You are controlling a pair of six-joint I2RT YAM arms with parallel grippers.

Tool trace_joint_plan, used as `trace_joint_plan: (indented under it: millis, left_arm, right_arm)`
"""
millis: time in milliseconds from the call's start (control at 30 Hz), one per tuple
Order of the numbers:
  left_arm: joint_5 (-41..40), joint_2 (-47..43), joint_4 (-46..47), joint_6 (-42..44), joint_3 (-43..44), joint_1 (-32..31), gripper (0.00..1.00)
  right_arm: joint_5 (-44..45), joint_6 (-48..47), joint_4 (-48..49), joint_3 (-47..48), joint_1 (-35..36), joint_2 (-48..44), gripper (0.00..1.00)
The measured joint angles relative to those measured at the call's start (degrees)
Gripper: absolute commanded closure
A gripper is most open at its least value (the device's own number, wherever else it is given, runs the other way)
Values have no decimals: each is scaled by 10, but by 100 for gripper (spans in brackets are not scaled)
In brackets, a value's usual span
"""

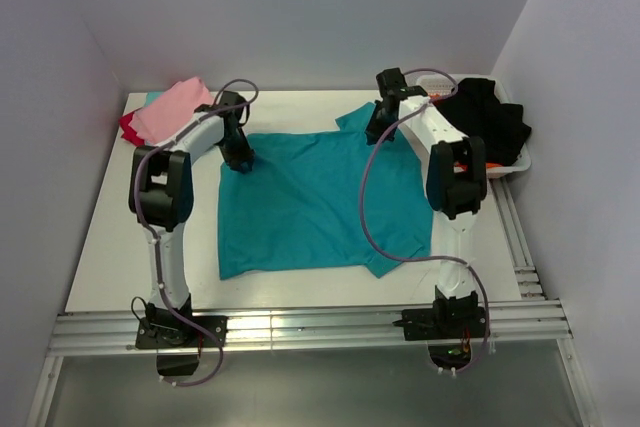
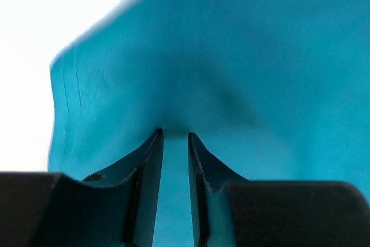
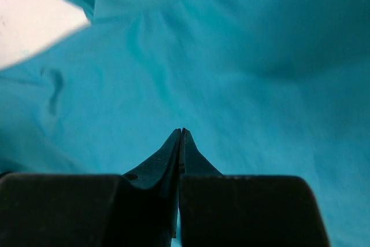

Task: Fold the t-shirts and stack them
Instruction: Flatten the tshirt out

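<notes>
The teal t-shirt (image 1: pixel 310 202) lies spread open and mostly flat across the middle of the table (image 1: pixel 110 257), with one short sleeve jutting out at its far right corner. At the far left corner, a folded pink t-shirt (image 1: pixel 175 107) sits on a red t-shirt (image 1: pixel 130 127). A sliver of a lighter teal t-shirt (image 1: pixel 152 97) shows behind them.

Teal t-shirt (image 1: pixel 310 202), pink t-shirt (image 1: pixel 175 107), red t-shirt (image 1: pixel 130 128), black cloth (image 1: pixel 490 119), white basket (image 1: pixel 521 161)
</notes>
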Motion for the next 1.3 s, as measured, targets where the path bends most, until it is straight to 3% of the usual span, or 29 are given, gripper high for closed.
trace_joint_plan:
  millis: [133, 333, 700, 733, 800, 833, 867, 933, 1133, 1300]
  left_arm:
    - [2, 41, -3, 16, 59, 18, 70]
    - [6, 72, -5, 36, 80, 44, 69]
    - [22, 128, -22, 52, 171, 65, 71]
    - [23, 129, -19, 52, 172, 67, 67]
    - [27, 129, -14, 55, 172, 70, 45]
    - [31, 127, -5, 54, 172, 71, 35]
    - [31, 125, 2, 56, 172, 71, 18]
    - [34, 120, 20, 54, 171, 71, 10]
    - [33, 89, 33, 48, 168, 77, 4]
    - [37, -36, 65, 42, 85, 82, 6]
  right_arm:
    - [-3, -2, -4, 43, -3, 57, 100]
    - [-26, 22, 1, 56, -14, 109, 100]
    - [-72, 58, -3, 229, -25, 216, 100]
    - [-78, 61, 0, 233, -27, 220, 100]
    - [-91, 63, 5, 232, -32, 221, 99]
    - [-96, 63, 18, 221, -34, 217, 80]
    - [-103, 66, 35, 198, -36, 207, 64]
    - [-115, 66, 65, 149, -39, 175, 31]
    - [-96, 44, 63, 45, -40, 50, 30]
    - [-78, 35, 57, -58, -40, -138, 30]
